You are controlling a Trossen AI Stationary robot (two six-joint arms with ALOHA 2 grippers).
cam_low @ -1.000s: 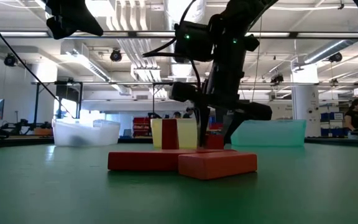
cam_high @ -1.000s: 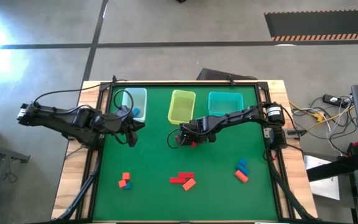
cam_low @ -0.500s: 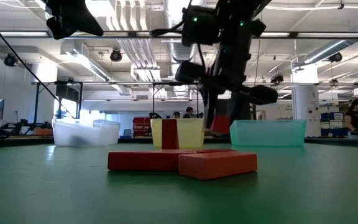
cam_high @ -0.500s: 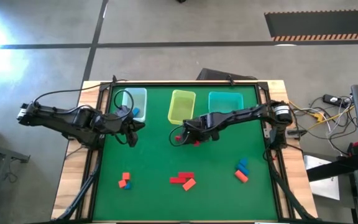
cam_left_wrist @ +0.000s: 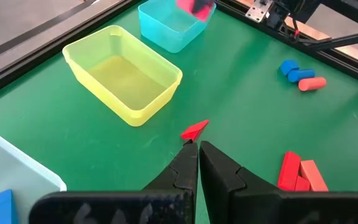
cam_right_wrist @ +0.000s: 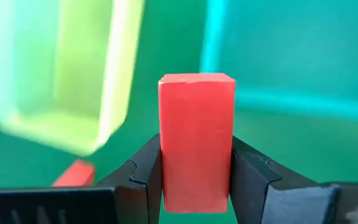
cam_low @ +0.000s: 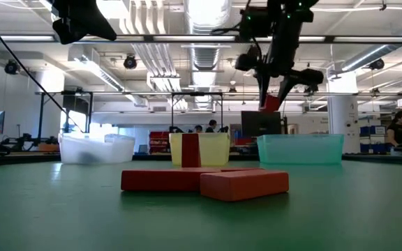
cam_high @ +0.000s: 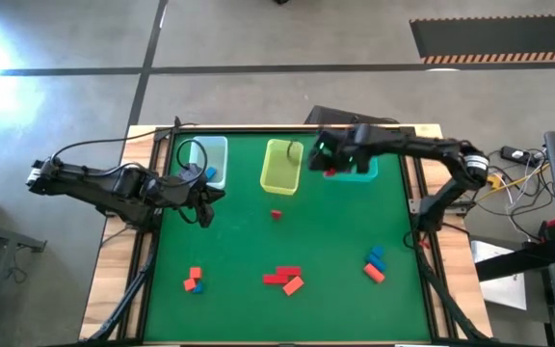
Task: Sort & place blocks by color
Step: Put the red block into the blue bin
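My right gripper [cam_high: 330,166] is shut on a red block [cam_right_wrist: 196,140] and hangs over the near left corner of the teal bin [cam_high: 359,154], well above the bin's rim [cam_low: 300,139]. A small red block [cam_high: 276,214] lies alone on the mat in front of the yellow bin [cam_high: 282,165]. More red, orange and blue blocks lie in three clusters near the front: left [cam_high: 194,280], middle [cam_high: 285,280] and right [cam_high: 374,265]. A blue block [cam_high: 210,174] lies in the clear bin. My left gripper [cam_left_wrist: 197,148] is shut and empty, in front of the clear bin. My right gripper pinches the red block between its two fingers [cam_right_wrist: 143,174], which lie on two opposite side faces [cam_right_wrist: 166,155]. The block's free end [cam_right_wrist: 196,81] sticks out past the fingertips. In the low view the block [cam_low: 271,103] hangs below the fingers, lifted clear.
The three bins stand in a row along the far edge: clear [cam_high: 203,159], yellow, teal. A dark frame [cam_high: 422,193] borders the green mat. Open mat lies between the bins and the front clusters, apart from the lone red block.
My right gripper has risen from the middle of the mat with the red block and swung toward the far right, ending over the teal bin. The small red block beside it stayed on the mat.
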